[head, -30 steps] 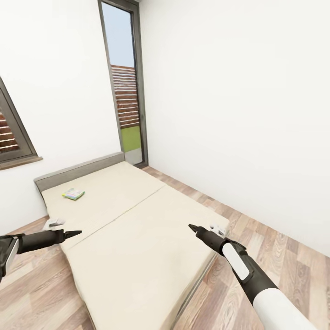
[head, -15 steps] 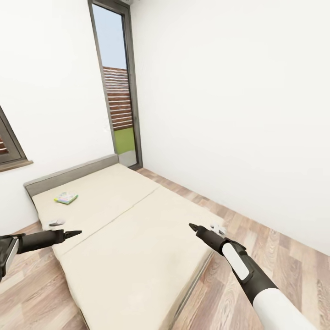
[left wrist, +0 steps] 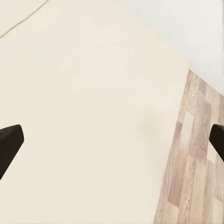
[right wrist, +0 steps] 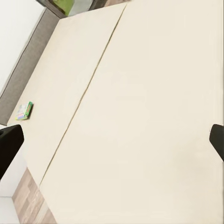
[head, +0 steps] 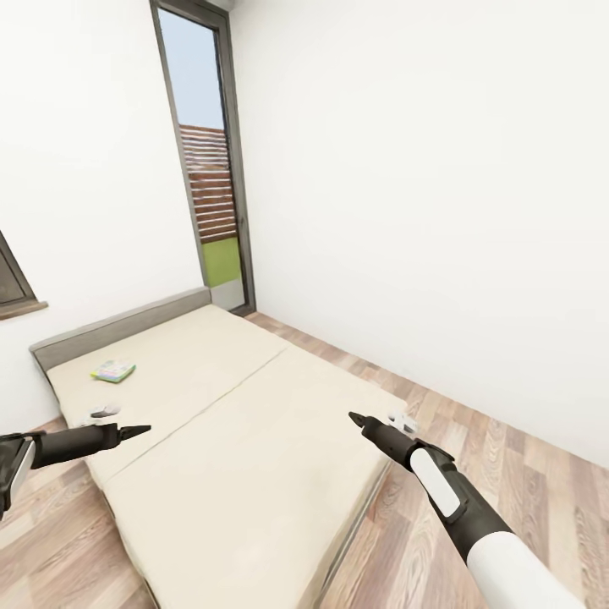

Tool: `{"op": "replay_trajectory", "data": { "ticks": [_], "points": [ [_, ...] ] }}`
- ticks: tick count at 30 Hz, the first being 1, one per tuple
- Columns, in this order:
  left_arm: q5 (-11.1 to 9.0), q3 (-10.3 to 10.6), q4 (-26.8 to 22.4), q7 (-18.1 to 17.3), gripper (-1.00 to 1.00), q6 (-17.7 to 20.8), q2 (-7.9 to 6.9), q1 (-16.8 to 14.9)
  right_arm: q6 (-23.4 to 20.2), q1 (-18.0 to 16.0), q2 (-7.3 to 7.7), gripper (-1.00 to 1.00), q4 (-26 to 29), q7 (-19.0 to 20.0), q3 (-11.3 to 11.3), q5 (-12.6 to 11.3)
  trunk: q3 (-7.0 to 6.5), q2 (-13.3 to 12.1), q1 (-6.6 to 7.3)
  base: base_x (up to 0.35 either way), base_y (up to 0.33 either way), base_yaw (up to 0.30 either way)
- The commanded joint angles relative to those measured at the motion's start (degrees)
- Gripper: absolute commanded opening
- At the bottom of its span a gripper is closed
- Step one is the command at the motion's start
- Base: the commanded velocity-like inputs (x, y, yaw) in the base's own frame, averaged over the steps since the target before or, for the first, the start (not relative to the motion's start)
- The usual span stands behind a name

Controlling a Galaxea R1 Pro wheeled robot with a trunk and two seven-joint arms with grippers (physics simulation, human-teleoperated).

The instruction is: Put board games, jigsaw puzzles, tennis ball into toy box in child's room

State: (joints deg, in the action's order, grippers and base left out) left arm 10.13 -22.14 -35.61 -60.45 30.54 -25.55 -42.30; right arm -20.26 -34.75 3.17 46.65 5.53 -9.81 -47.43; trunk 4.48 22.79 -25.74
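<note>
- Lying flat on the bed [head: 245, 440], near the grey headboard [head: 118, 323], is one board game [head: 112, 370], a small box in pale blue-green, yellow and pink; in the right wrist view the board game [right wrist: 24, 111] shows a green edge. Any lettering on it is too small to read.
- The beige mattress is crossed by one seam running across its width, and nothing else rests on it.
- The left gripper [head: 139, 431] hangs over the bed's near-left edge, well apart from the game; in its wrist view the left gripper [left wrist: 112, 140] has its dark fingertips at opposite edges, spread wide and empty.
- The right gripper [head: 355, 419] is held over the bed's right edge; the right gripper [right wrist: 112, 140] is likewise spread wide, holding nothing.
- Wood-plank floor [head: 507, 474] surrounds the bed, with white walls [head: 423, 169] and a tall narrow window [head: 207, 169] behind.
</note>
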Motion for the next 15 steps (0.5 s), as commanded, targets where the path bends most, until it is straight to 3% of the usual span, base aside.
{"op": "replay_trajectory", "data": {
  "ticks": [1,15],
  "points": [
    [0.5,-0.3,-0.1,-0.5,1.00,0.5,0.05,-0.1,-0.1,-0.1,0.04,1.00,0.0,0.0,-0.1,-0.2,0.09,0.1,-0.04,0.000,0.011,-0.184],
    [0.5,-0.3,-0.1,-0.6,1.00,0.5,0.04,-0.1,-0.1,-0.1,0.00,1.00,0.0,0.0,-0.1,-0.3,-0.59,0.1,-0.04,-0.017,0.002,-0.220]
  ]
}}
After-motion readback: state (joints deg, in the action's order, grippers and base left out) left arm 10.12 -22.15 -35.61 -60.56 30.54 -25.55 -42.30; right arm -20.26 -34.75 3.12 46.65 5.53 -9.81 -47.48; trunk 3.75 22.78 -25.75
